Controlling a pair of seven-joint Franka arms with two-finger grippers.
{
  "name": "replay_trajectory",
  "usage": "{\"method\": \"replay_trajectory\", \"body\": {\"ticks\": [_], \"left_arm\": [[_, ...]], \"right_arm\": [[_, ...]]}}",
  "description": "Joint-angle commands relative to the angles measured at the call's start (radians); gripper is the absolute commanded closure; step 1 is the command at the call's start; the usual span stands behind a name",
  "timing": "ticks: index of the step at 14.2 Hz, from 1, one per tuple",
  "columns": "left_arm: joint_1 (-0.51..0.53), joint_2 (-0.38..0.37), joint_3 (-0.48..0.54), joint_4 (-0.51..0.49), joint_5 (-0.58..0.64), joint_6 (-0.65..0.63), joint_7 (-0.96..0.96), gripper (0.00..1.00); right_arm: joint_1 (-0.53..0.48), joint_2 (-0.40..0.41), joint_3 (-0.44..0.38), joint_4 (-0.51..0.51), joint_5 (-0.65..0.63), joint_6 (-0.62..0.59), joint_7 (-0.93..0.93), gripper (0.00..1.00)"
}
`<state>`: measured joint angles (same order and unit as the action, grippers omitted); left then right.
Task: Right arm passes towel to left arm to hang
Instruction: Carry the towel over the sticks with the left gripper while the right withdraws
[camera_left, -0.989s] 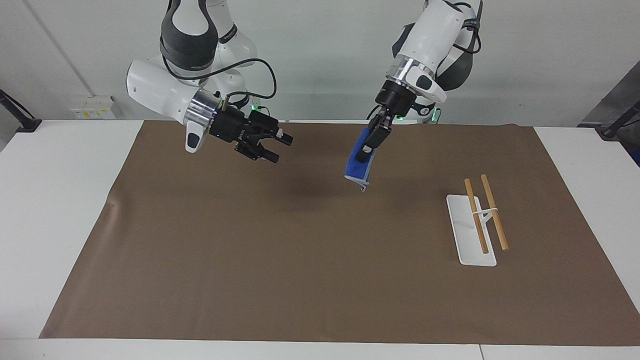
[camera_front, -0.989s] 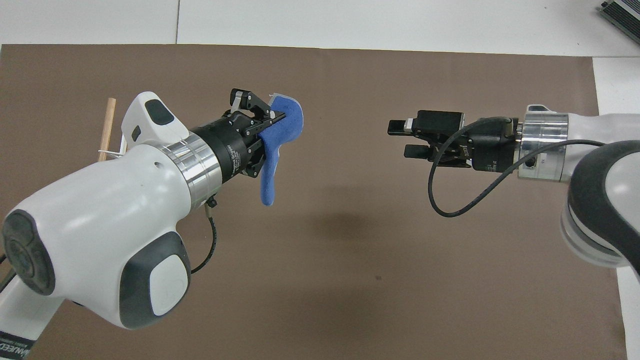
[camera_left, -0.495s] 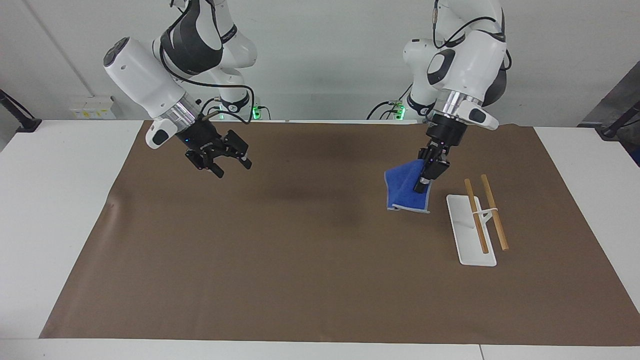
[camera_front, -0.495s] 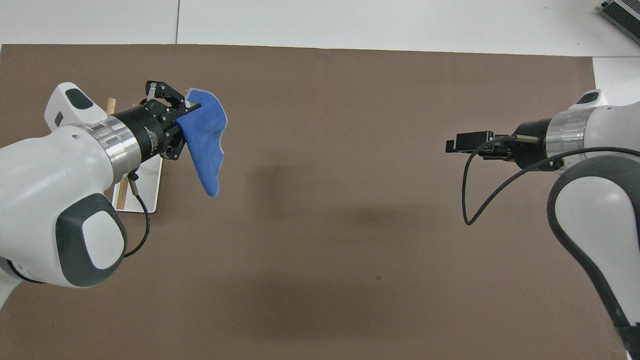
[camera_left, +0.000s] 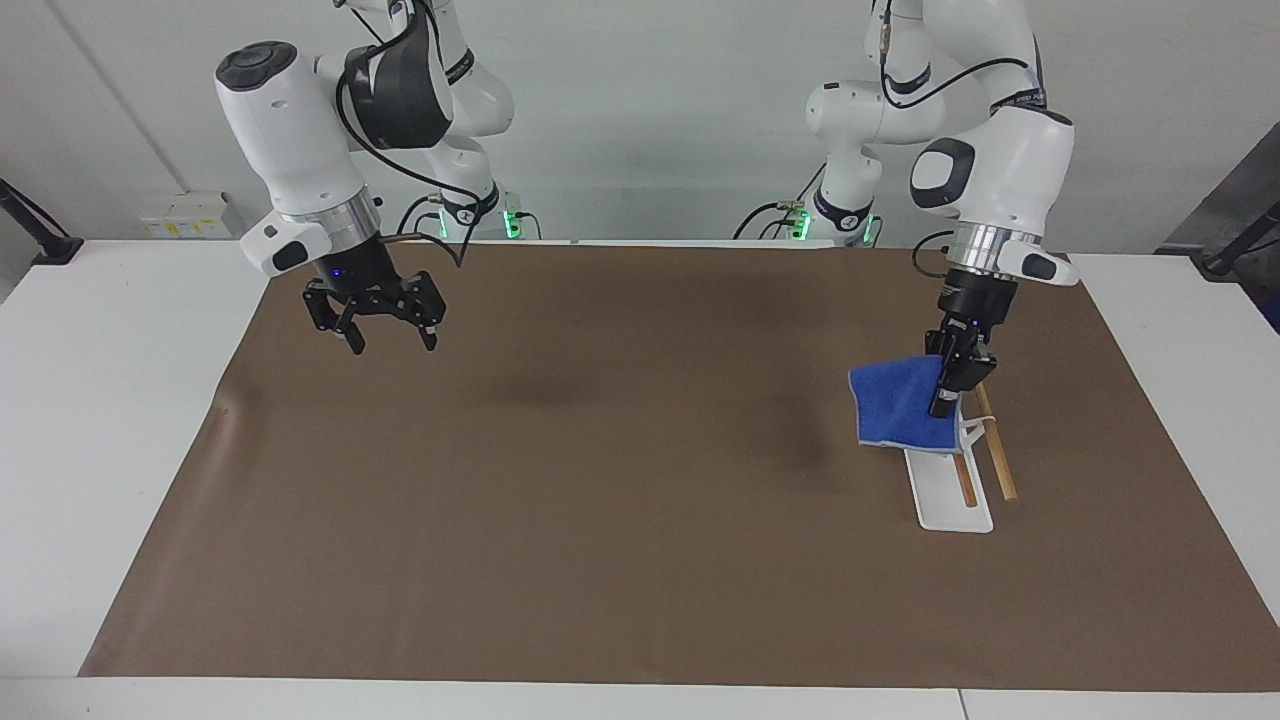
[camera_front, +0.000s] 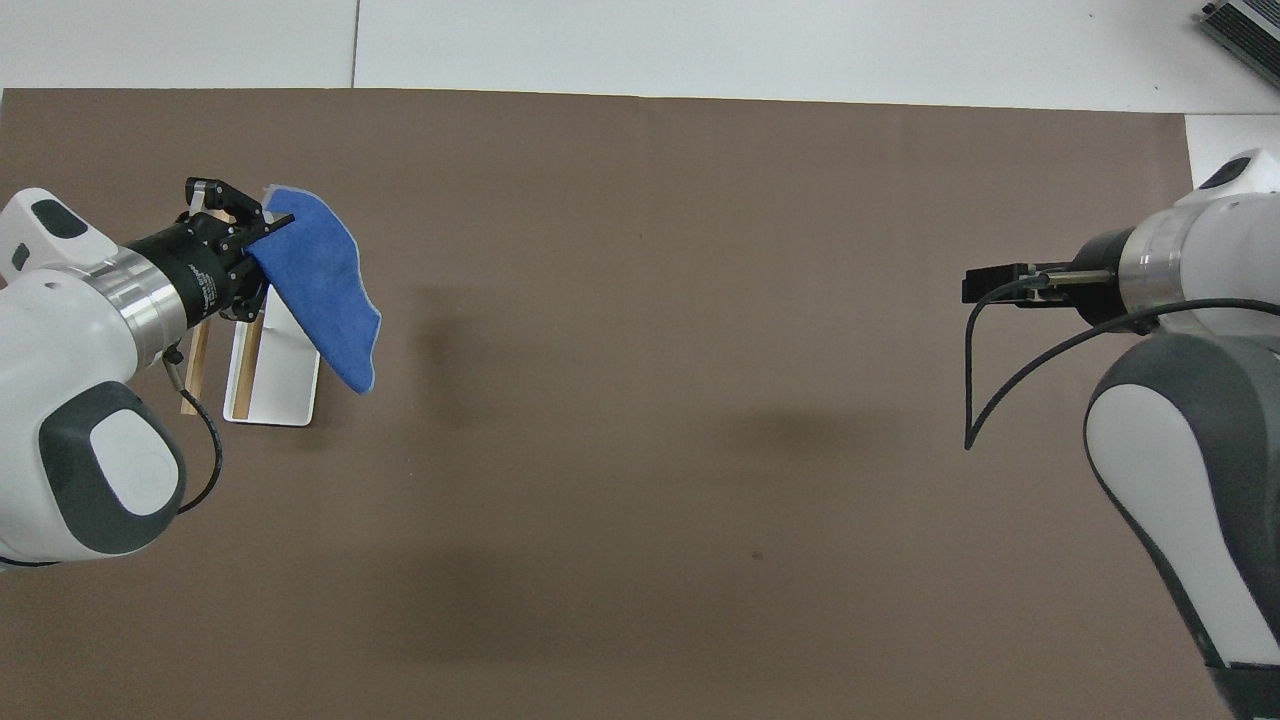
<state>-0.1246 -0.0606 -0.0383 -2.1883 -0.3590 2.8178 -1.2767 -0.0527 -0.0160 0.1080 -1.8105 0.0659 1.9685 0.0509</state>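
The left gripper has the towel pinched by one edge, and the blue cloth hangs in the air over the rack (white base, two wooden rods) at the left arm's end of the table. The right gripper hangs empty over the brown mat, fingers spread apart.

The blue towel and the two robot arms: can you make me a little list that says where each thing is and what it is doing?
towel: blue, hanging in the air from one edge, over the rack
left gripper: shut on the towel, above the rack
rack: white base with two wooden rods, on the brown mat, toward the left arm's end
right gripper: open, holding nothing, over the mat at the right arm's end
towel on rack: not yet
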Motion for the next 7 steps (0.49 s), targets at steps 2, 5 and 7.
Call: {"method": "replay_trajectory", "body": {"ticks": [2, 5, 7], "left_arm": [[0.075, 0.005, -0.012, -0.028, 0.006, 0.055, 0.056, 1.0], [0.14, 0.028, -0.012, -0.027, 0.006, 0.091, 0.094, 1.0], [0.172, 0.035, -0.014, -0.027, 0.006, 0.094, 0.109, 1.0]], "right_arm": [[-0.032, 0.011, 0.009, 0.14, -0.084, -0.172, 0.018, 0.0], [-0.044, 0.063, 0.009, 0.268, -0.089, -0.299, 0.018, 0.0], [-0.033, 0.067, -0.001, 0.269, -0.092, -0.313, 0.02, 0.0]]}}
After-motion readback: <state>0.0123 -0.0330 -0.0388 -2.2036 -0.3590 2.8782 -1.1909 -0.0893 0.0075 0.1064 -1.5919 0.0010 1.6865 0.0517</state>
